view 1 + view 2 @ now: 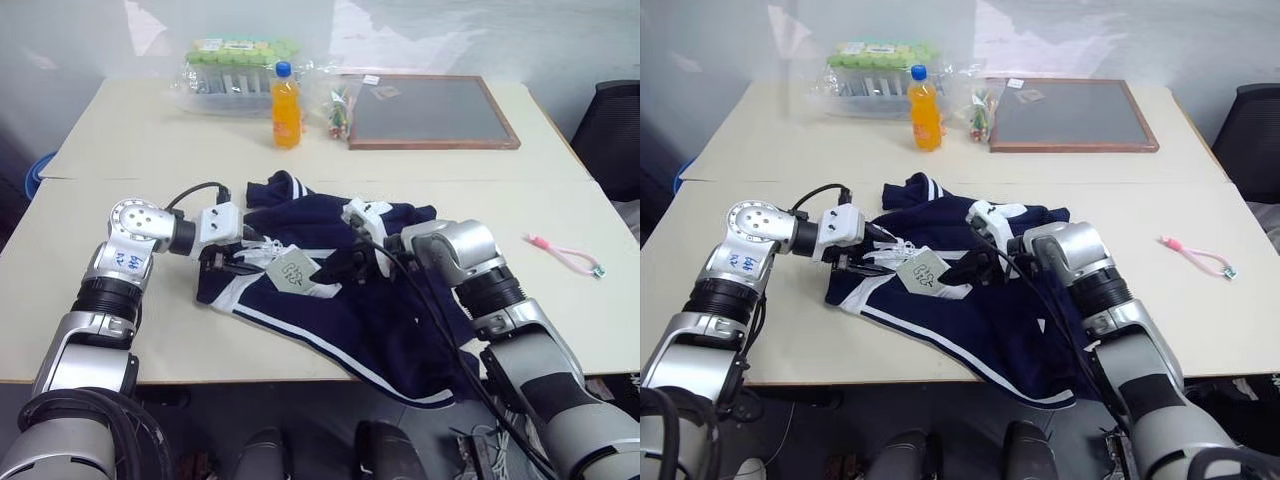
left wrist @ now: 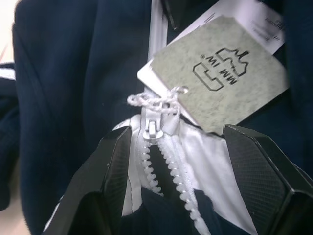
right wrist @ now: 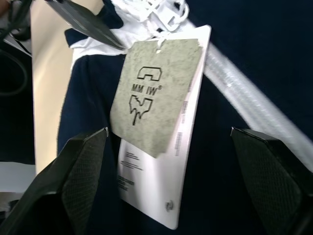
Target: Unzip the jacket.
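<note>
The navy jacket [image 1: 370,320] with white stripes lies crumpled on the middle of the table, its collar end toward my left arm. A grey-green paper tag [image 1: 292,270] hangs by a white string from the zipper pull [image 2: 152,131]. My left gripper [image 2: 177,132] is open, one finger on each side of the white zipper teeth just below the pull. My right gripper [image 3: 168,132] is open too. It hovers over the tag [image 3: 154,93] and the zipper line from the opposite side, holding nothing. In the head views the two grippers face each other across the tag.
At the back of the table stand an orange drink bottle [image 1: 286,105], a plastic pack of green-capped bottles [image 1: 235,68], a small packet [image 1: 340,110] and a wood-framed dark board [image 1: 430,112]. A pink cord [image 1: 565,253] lies to the right. A black chair [image 1: 612,130] stands beyond the right edge.
</note>
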You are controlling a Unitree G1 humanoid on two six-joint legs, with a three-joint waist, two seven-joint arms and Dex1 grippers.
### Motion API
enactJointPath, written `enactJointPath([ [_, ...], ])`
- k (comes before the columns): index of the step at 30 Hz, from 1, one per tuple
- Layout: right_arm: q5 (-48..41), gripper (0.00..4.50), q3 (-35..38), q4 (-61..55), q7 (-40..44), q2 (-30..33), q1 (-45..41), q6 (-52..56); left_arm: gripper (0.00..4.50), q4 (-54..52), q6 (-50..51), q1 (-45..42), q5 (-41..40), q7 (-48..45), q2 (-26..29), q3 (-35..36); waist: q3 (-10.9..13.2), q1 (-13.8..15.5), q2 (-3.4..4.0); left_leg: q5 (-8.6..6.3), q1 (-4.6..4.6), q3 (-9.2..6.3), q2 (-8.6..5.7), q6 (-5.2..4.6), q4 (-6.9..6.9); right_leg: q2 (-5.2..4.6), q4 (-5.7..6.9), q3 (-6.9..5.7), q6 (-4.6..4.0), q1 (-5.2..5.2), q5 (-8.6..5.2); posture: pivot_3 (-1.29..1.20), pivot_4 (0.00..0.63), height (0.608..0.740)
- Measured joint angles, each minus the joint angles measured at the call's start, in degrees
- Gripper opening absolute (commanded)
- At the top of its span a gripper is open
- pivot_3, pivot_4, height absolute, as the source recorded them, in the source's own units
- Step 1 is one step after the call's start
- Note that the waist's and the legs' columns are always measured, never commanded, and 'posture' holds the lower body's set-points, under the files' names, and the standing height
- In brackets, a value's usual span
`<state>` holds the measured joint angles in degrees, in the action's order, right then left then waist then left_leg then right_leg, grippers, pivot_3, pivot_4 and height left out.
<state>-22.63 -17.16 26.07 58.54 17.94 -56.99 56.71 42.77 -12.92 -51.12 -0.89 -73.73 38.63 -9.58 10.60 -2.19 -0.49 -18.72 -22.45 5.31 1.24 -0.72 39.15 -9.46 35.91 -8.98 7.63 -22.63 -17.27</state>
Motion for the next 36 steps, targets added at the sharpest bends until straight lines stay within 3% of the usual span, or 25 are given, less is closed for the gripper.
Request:
enactJointPath([
  [4, 0.11, 2.16, -0.02, 0.85, -1.41, -4.00, -0.10, 1.32, 3.14, 3.02, -1.66, -1.21, 0.68, 0.58, -0.34, 0.00, 0.00, -0.40, 0.00, 0.00, 0.00, -0.01, 0.00, 0.01, -0.02, 0.00, 0.01, -0.02, 0.00, -0.01, 0.00, 0.00, 0.150, 0.740],
  [11, 1.85, 0.04, -0.05, 1.90, -2.30, -6.24, -0.09, 0.63, 3.14, 6.19, -3.53, -1.89, 1.85, 1.86, -1.21, 0.00, 0.00, -0.59, 0.00, 0.00, -0.01, -0.05, -0.01, 0.01, -0.01, 0.00, 0.01, 0.01, 0.00, 0.00, 0.00, 0.00, 0.150, 0.740],
  [20, 7.56, 0.04, -1.36, -5.43, -5.55, -2.86, 2.43, -6.49, 3.14, 11.56, -6.27, -2.59, 2.85, 6.79, -3.91, 0.48, 0.00, -0.15, 0.00, 0.00, 0.01, -0.07, -0.03, 0.01, 0.03, -0.04, 0.02, 0.03, 0.00, 0.03, 0.00, 0.00, 0.150, 0.740],
  [31, 14.24, 0.04, -0.94, -28.23, -12.12, 10.39, 11.34, -8.57, 3.14, 17.97, -9.35, -4.45, 2.88, 9.11, -4.89, 0.67, -0.08, 0.59, -0.09, 0.00, 0.12, 0.03, -0.02, 0.01, 0.05, -0.04, 0.03, 0.06, 0.00, 0.10, 0.00, 0.00, 0.150, 0.740],
  [36, 15.73, 0.04, 1.04, -32.64, -13.91, 16.62, 15.35, -9.38, 3.14, 20.08, -9.96, -5.20, 3.04, 10.26, -5.21, 0.63, -0.10, 0.71, -0.13, 0.00, 0.13, 0.03, -0.02, 0.00, 0.06, -0.05, 0.02, 0.06, 0.00, 0.13, 0.00, 0.00, 0.150, 0.740],
])
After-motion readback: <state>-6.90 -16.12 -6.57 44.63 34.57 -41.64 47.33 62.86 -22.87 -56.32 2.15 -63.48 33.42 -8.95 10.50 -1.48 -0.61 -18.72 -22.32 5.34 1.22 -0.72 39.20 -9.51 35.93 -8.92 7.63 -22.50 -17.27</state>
